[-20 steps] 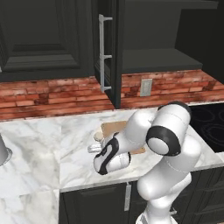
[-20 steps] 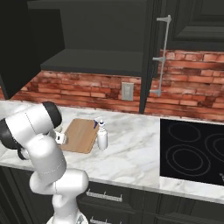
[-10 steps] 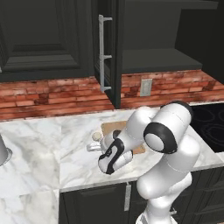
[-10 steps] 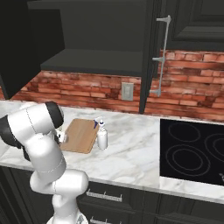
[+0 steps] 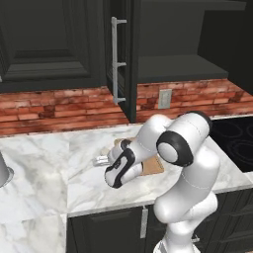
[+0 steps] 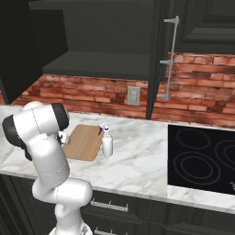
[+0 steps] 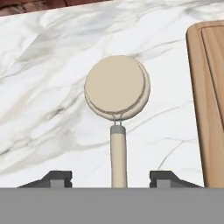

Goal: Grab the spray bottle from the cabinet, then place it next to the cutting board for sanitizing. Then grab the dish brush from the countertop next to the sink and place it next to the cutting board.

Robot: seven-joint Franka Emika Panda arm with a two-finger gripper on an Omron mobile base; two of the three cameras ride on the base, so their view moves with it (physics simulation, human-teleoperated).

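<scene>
Dish brush [image 7: 117, 94] lies on the countertop [image 7: 52, 65] between the hand's [image 7: 111, 177] spread, untouching fingers.

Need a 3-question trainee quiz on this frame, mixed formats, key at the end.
1. True or false: the spray bottle stands on the countertop beside the cutting board.
2. Multiple choice: in the hand view, the dish brush handle lies A) on the cutting board, B) between the tool's fingertips, C) in the sink.
3. Fill in: the brush head rests on the ______.

Key:
1. True. It is upright at the board's side nearest the cooktop.
2. B. The fingertips stand apart on either side of the handle, with a gap to each.
3. Countertop, just off the board's edge.
</scene>
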